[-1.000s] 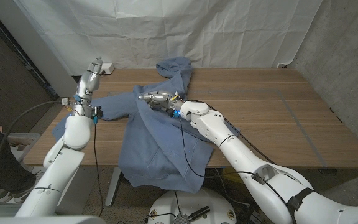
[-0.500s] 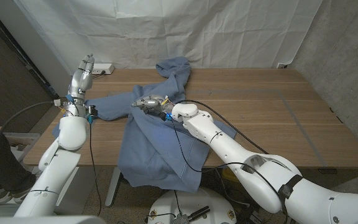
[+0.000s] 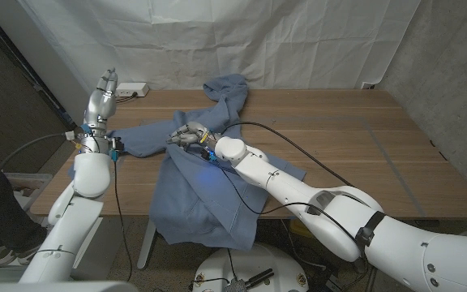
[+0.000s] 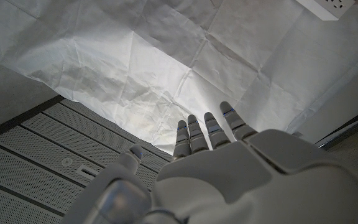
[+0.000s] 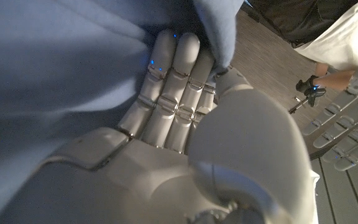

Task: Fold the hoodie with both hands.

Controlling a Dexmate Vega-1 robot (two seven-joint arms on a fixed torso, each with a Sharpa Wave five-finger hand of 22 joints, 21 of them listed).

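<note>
Here the hoodie [image 3: 209, 174] is spread over the left-centre of the table [image 3: 355, 146]. Its long axis runs from the hood [image 3: 228, 89] near the far edge down to the hem, which hangs over the near edge. One sleeve [image 3: 140, 136] is stretched toward the robot's left, approx. across the table.

The right hand [image 3: 186, 135] is placed on the cloth at the shoulder, where sleeve and body meet. In the right wrist view a blue fold is seen pressed between the fingers [image 5: 166, 87] and the thumb, so the cloth is judged to be pinched by this hand. How firm the pinch is cannot be told.

The left hand [image 3: 101, 94] is raised above the table's left edge, fingers straight and apart, w/ nothing held; the left wrist view shows it [image 4: 216, 168] mostly against the white backdrop. It is near the sleeve's end, but apart from it and higher.

So the relation for the coming move is judged thus: the sleeve lies below the left hand and toward the centre, and its far end is nearer to the left hand than to the right. The right hand is already at the inner end.

Room: bare wood is available to the right of the hoodie, w/ much space there. At the left the sleeve is close to the table edge, and a white power strip [image 3: 134, 88] lies at the far left corner.
</note>
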